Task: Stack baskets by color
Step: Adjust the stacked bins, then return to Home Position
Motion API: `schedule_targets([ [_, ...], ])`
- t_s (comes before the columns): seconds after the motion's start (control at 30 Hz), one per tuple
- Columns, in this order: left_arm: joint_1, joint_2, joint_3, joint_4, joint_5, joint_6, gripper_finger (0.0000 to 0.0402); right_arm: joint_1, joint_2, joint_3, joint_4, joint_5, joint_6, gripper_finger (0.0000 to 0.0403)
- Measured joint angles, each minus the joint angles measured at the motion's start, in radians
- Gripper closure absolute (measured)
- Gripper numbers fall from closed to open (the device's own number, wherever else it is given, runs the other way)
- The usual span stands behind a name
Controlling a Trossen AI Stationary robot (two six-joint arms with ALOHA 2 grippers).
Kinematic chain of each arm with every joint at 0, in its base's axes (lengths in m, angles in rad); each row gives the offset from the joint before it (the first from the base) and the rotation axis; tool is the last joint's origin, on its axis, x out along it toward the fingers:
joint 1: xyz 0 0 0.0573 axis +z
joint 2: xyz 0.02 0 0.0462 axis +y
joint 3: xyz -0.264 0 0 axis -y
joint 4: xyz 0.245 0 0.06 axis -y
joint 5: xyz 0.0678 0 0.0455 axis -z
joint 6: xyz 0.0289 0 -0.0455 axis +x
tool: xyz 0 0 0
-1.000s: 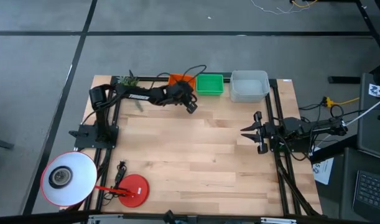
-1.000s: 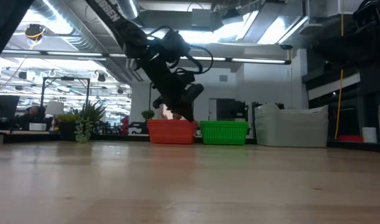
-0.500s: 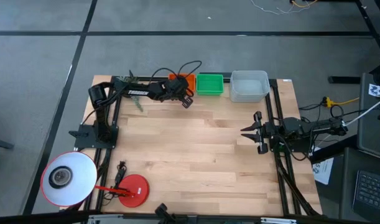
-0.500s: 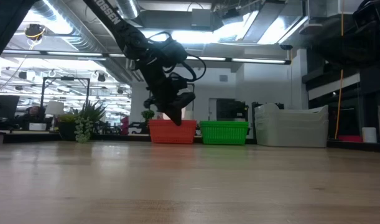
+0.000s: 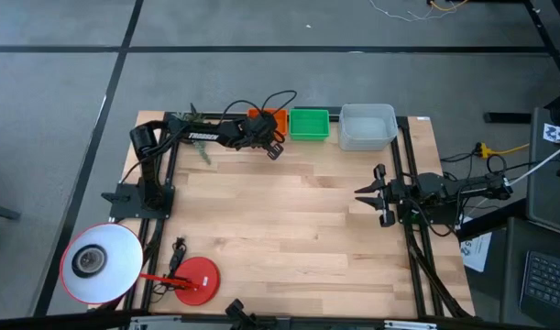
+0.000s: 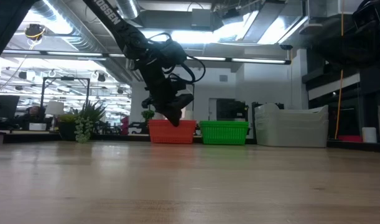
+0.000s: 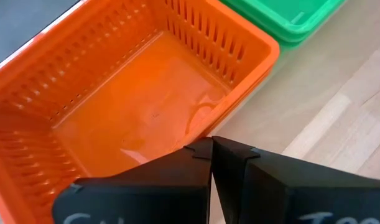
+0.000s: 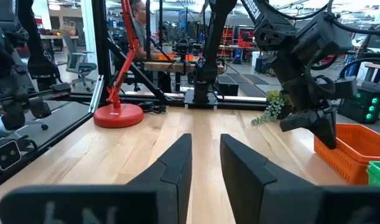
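We see a wooden desk (image 5: 289,229) from above with three piles of baskets in a row along its far edge: an orange pile (image 5: 272,116), a green pile (image 5: 309,124) just beside it, and a larger pale grey pile (image 5: 367,126) at the right end. No loose basket lies anywhere else on the desk, so we judge the sorting by colour finished or nearly so, though we cannot count how many baskets sit in each pile. The left gripper (image 5: 274,149) hangs above the near rim of the orange pile, its fingers pressed together and carrying nothing; its wrist view looks down into the bare orange basket. The right gripper (image 5: 364,193) waits at the right side of the desk, well apart from the piles, its fingers slightly parted around nothing.
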Motion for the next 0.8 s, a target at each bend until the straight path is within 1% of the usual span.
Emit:
schedule_targets([
  [0.23,-0.001,0.0,0.0,-0.016,-0.008,0.0,0.0401,0.0,0.0,0.0,0.0,0.0,-0.006,0.0317],
  [0.43,-0.023,-0.01,-0.001,-0.009,-0.021,0.03,0.0401,0.0,0.0,0.0,0.0,0.001,-0.005,0.0317],
  [0.57,-0.044,-0.048,-0.001,-0.086,0.025,0.025,0.0401,0.0,0.0,0.0,0.0,0.001,-0.006,0.0317],
  [0.63,-0.065,-0.082,-0.002,-0.154,0.056,0.029,0.0401,0.0,0.0,0.0,0.0,0.001,-0.005,0.0317],
  [0.73,-0.101,-0.145,-0.001,-0.273,0.089,0.108,0.0401,0.0,0.0,0.0,0.001,0.001,-0.005,0.0317],
  [0.8,-0.124,-0.192,-0.026,-0.328,0.065,0.159,0.0401,0.0,0.0,0.0,0.0,0.002,-0.005,0.0317],
])
